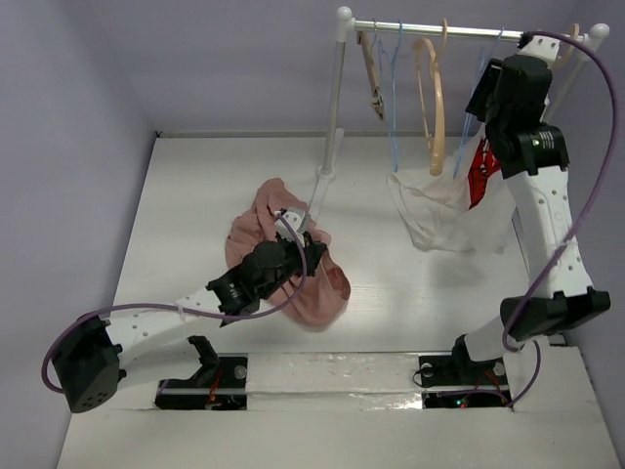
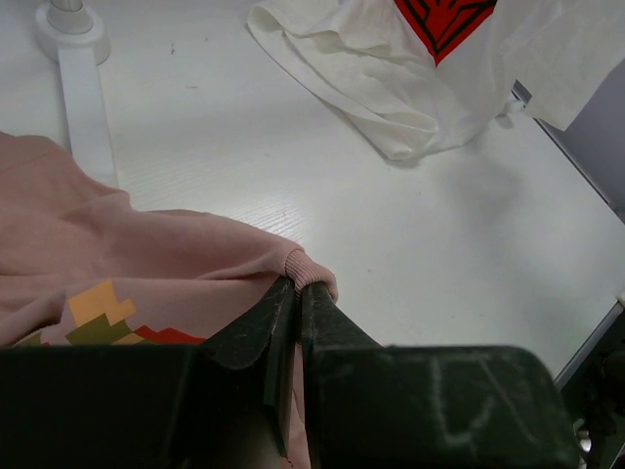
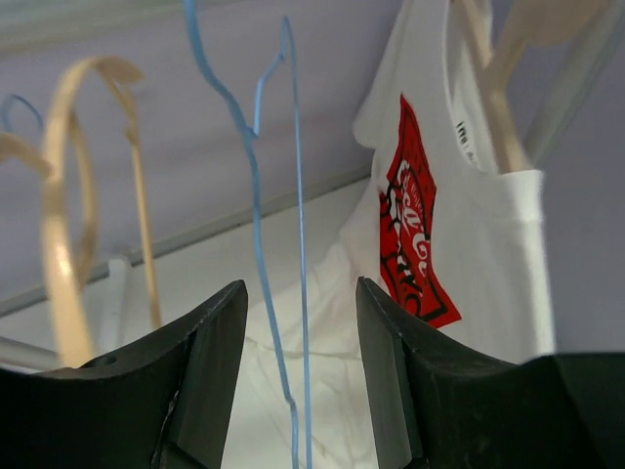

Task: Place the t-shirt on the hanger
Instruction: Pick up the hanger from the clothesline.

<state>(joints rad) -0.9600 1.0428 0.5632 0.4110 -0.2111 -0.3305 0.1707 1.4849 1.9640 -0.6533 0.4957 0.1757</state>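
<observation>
The dusty-pink t-shirt [image 1: 293, 283] lies bunched on the table near the rack's foot. In the left wrist view its pixel print shows at the lower left of the t-shirt [image 2: 146, 244]. My left gripper [image 1: 291, 256] is shut on the t-shirt's ribbed edge, with the jaws pressed together around it [image 2: 298, 285]. My right gripper [image 1: 482, 101] is raised by the rail and open. In the right wrist view two strands of the light-blue wire hanger [image 3: 256, 195] hang between the spread jaws of my right gripper [image 3: 301, 285], touching neither. The hanger [image 1: 465, 137] hangs from the rail.
A white shirt with a red logo [image 1: 449, 210] hangs from a wooden hanger and drapes onto the table, also seen in the left wrist view [image 2: 391, 88]. Tan wooden hangers [image 1: 430, 88] and another blue wire hanger [image 1: 395, 107] hang on the rail [image 1: 439, 29]. The rack post [image 1: 332, 107] stands beside the pink t-shirt.
</observation>
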